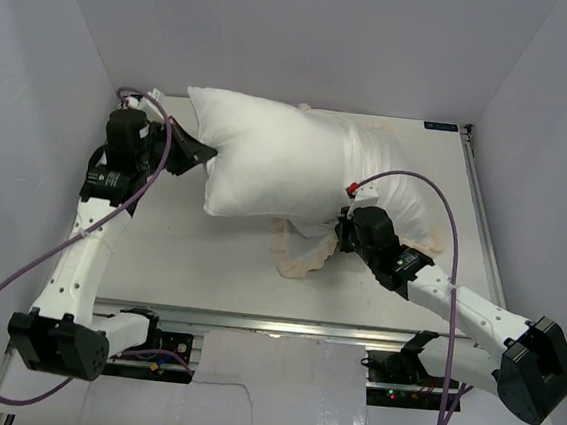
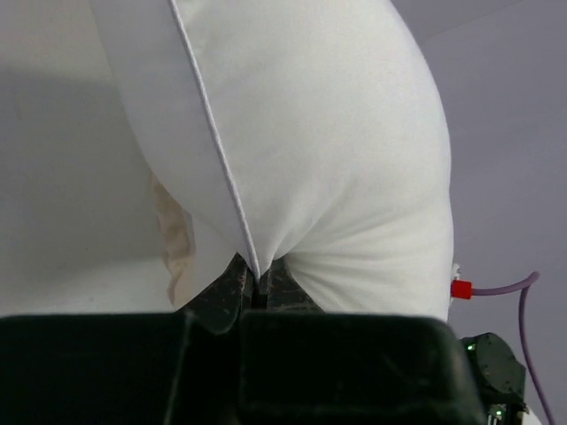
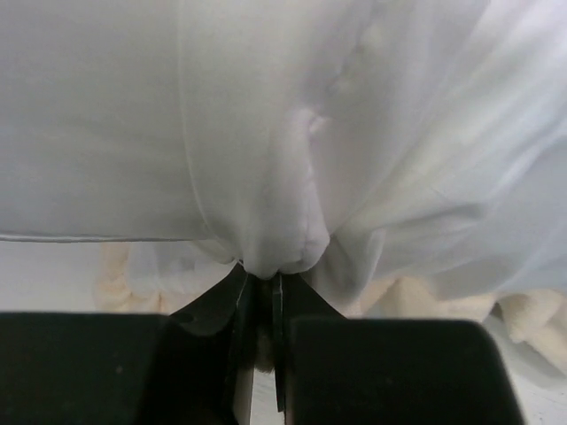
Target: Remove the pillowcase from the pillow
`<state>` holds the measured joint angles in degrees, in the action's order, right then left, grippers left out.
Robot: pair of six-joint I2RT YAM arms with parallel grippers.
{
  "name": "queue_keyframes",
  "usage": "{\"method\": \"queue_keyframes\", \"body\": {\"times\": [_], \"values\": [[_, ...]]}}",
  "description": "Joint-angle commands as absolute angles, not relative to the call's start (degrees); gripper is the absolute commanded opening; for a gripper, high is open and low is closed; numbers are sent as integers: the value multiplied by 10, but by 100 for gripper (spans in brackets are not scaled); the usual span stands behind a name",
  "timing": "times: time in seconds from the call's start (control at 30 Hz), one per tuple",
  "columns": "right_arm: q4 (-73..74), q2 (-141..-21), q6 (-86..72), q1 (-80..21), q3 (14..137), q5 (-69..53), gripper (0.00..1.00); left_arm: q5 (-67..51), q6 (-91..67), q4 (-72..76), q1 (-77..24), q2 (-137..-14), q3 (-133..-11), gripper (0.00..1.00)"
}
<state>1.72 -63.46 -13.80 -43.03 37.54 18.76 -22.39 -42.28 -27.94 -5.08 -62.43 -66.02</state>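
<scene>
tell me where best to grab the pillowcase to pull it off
Grip the pillowcase at its loose bunched edge by the cream frill, coming from the near side; it hangs slack there, while farther left it is stretched over the pillow.

The left arm and right arm are wearing white shells between chunky black joint housings. A purple cable is running along the left arm, another along the right, ending in a red plug. The left gripper and right gripper are showing black wedge-shaped fingers tapering to thin tips.
</scene>
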Motion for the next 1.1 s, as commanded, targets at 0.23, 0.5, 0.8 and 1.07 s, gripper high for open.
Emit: {"method": "queue_keyframes", "body": {"times": [0.23, 0.5, 0.8, 1.07], "values": [[-31, -655, -170, -305, 313, 257, 8, -243, -392, -351, -43, -715, -955, 0], [-103, -692, -205, -225, 260, 227, 8, -246, -395, -367, -37, -722, -979, 0], [-152, -764, -210, -217, 255, 153, 8, -264, -368, -363, -33, -676, -928, 0], [-53, -501, -185, -220, 280, 41, 63, -265, -416, -202, -33, -477, -564, 0]]}}
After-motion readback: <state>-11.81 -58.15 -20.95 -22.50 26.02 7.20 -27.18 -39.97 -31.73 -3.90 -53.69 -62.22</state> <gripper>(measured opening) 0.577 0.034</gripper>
